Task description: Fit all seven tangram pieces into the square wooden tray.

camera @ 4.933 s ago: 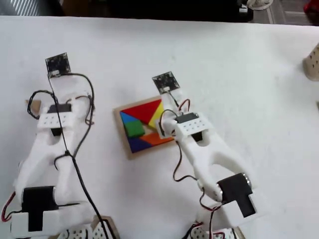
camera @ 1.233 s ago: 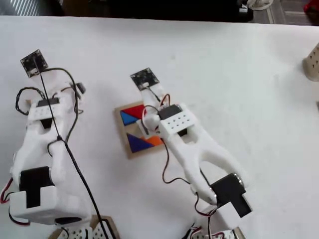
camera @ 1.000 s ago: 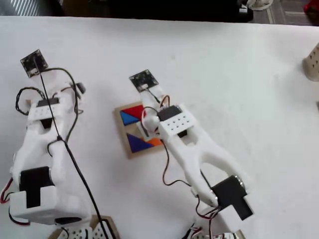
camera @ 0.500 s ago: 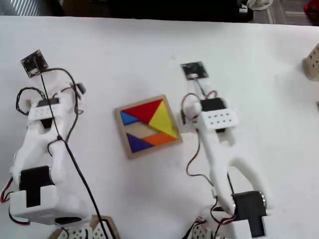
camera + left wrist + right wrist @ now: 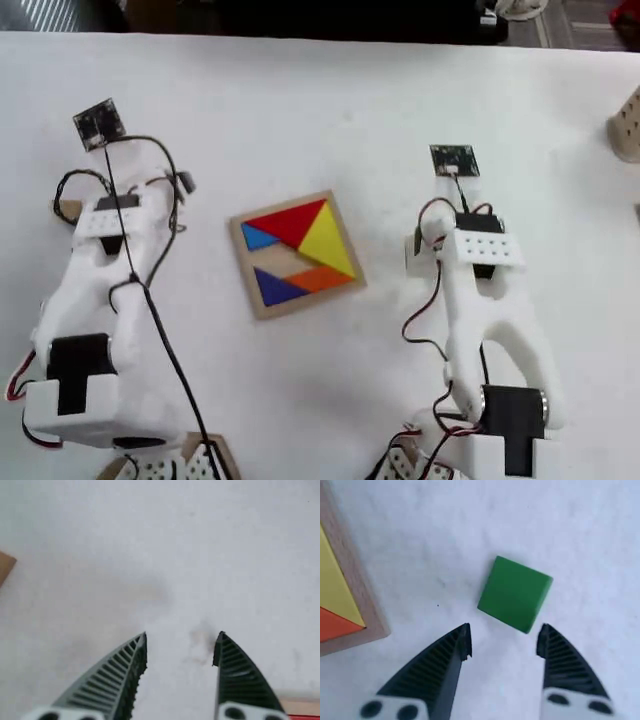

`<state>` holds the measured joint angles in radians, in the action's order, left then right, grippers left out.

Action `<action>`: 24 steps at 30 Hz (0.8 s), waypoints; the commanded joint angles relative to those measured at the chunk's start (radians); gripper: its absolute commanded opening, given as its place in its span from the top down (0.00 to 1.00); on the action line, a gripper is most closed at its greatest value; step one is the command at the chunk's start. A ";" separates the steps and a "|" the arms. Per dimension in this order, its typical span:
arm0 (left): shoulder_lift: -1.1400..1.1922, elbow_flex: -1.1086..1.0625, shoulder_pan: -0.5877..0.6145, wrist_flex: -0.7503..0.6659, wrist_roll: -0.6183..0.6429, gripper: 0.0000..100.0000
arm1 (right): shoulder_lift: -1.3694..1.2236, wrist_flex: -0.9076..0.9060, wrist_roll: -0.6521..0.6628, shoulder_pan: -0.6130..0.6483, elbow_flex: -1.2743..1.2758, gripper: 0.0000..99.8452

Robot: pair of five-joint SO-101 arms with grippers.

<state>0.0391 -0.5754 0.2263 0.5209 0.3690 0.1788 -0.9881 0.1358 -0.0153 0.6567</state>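
White worktop lay under both arms. The right arm's fingers (image 5: 449, 664) were spread wide and grasped nothing. The green square (image 5: 515, 594) lay flat on the worktop just beyond their tips, in line with the gap between them and turned so that one corner pointed back toward that gap. It was outside the fingers, and bare worktop showed between the tips. To one side of the square, near it but apart, a corner of the wooden tray (image 5: 355, 597) showed in the right wrist view, with the yellow piece (image 5: 334, 587) and the orange piece (image 5: 331, 624) lying inside its rim.

The left arm's fingers (image 5: 119, 676) were also released and spread over bare worktop, with nothing between them. A brown corner (image 5: 5, 566) showed at the edge of that view, well apart from the tips.

From above, the tray (image 5: 245, 268) lay between the two arms, turned a little askew. It held a red triangle (image 5: 290, 222), a yellow triangle (image 5: 326, 244), a small blue triangle (image 5: 256, 238), an orange piece (image 5: 316, 278) and a dark blue triangle (image 5: 274, 289). A bare wooden patch (image 5: 272, 261) showed between the small blue triangle and the orange piece. The right arm (image 5: 482, 300) stood beside the tray on one side and the left arm (image 5: 100, 275) on the other, neither touching it.
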 commanded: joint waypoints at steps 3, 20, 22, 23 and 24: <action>-0.013 0.051 -0.107 0.092 -0.023 0.77 | 0.042 0.015 0.018 0.001 -0.006 0.80; -0.019 -0.037 -0.390 0.110 -0.446 0.98 | 0.042 0.030 0.018 0.004 -0.005 0.96; -0.053 -0.075 -0.417 0.104 -0.479 0.98 | 0.042 0.030 0.018 0.005 -0.005 0.96; -0.074 -0.101 -0.433 0.100 -0.491 0.98 | 0.042 0.030 0.018 0.005 -0.005 0.96; -0.099 -0.133 -0.452 0.091 -0.497 0.98 | 0.042 0.030 0.018 0.005 -0.005 0.96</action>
<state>0.0345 -0.6490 -0.1588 0.6206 -0.0806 0.1788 -0.9759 0.1389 -0.0153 0.6567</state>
